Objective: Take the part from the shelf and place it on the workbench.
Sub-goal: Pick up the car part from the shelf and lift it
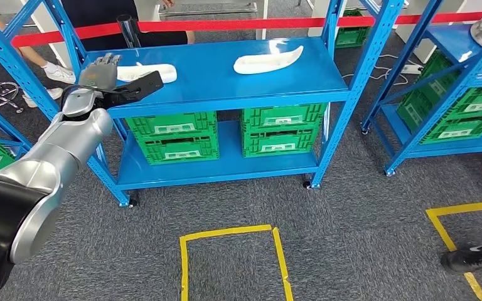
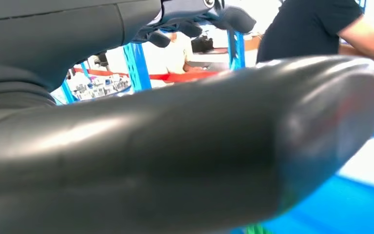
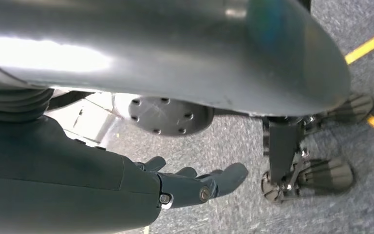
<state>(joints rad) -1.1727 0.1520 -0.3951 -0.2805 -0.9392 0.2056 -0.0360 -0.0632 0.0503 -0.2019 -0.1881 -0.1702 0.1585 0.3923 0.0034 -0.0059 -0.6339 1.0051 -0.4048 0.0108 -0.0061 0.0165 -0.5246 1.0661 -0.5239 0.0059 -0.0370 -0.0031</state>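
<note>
Left arm [image 1: 50, 163]: silver-grey, smooth rounded shell, glossy; nearest segment is a black matte cover edged in silver. Wrist section silver, with a black bracket [image 1: 139, 86] mounted beside it and a thin black cable looped at the joint. Left hand [image 1: 98, 71]: dark grey, segmented fingers. Right hand [image 3: 195, 185]: dark grey cover, darker fingers with small round silver screws at the pivots; thick glossy grey thumb [image 3: 175, 53].

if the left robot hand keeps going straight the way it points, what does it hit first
Probably the nearer white part on the blue shelf. The left robot hand is open, its thumb reaching toward that part; depth is unclear.
</note>
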